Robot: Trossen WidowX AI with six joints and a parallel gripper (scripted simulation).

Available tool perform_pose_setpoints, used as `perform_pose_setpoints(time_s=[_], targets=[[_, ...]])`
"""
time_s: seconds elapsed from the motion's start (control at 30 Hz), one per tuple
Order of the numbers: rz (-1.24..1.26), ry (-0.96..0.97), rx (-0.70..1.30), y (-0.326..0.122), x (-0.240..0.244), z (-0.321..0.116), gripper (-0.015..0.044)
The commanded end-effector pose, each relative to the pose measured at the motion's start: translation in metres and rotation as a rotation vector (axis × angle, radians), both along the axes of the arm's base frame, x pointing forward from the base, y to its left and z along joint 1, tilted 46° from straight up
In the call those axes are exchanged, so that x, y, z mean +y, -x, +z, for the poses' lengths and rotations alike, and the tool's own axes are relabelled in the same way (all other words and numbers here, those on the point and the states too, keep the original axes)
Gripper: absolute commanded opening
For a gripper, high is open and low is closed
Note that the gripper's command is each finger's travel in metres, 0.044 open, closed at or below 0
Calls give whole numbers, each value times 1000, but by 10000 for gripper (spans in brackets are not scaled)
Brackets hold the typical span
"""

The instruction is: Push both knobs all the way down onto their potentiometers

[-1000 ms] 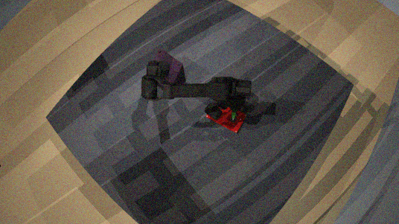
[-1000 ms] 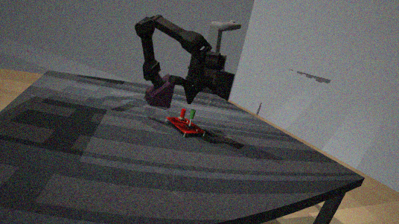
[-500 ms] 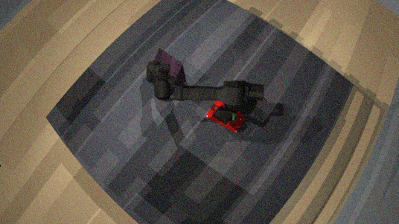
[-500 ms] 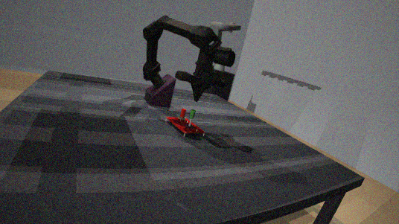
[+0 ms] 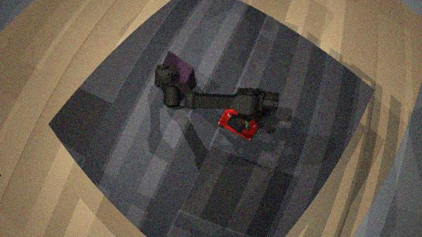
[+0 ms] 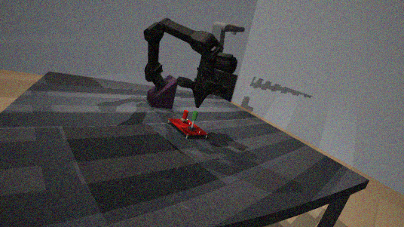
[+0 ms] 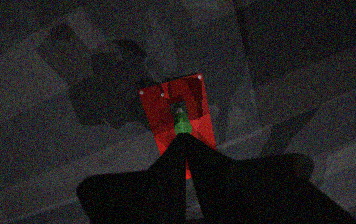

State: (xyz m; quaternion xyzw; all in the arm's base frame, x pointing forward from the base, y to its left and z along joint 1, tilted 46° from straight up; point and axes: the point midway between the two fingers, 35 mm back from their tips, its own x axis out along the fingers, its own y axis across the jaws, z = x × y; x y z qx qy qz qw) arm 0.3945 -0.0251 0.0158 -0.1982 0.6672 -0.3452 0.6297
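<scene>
Exterior view: our fingers [image 6: 197, 106], clenched, empty, above green knob [image 6: 194, 115] [image 7: 183, 125]. Coming move, we judge: straight down its upright shaft.

Dark grey rectangular tbl. [image 5: 130, 177] [image 6: 124, 170] [image 7: 30, 145], streaked surf.; red rectangular circuit bd. [image 5: 224, 122] [image 6: 179, 124] [image 7: 150, 112] on short legs; purple block-like base [image 5: 183, 69] [image 6: 163, 95] at far side.

The circuit board [image 5: 253, 131] [image 6: 197, 132] [image 7: 206, 131] was red, the knob [image 6: 194, 115] [image 7: 183, 125] at its centre in the wrist view green, the table [image 5: 165, 201] [image 6: 132, 196] streaked grey
</scene>
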Motion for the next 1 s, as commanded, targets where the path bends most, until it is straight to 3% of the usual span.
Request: perform_pose_setpoints(time_s=[0.0, 0.97], targets=[[3, 4, 5, 1, -6, -5, 0], [3, 5, 5, 3, -12, -10, 0]])
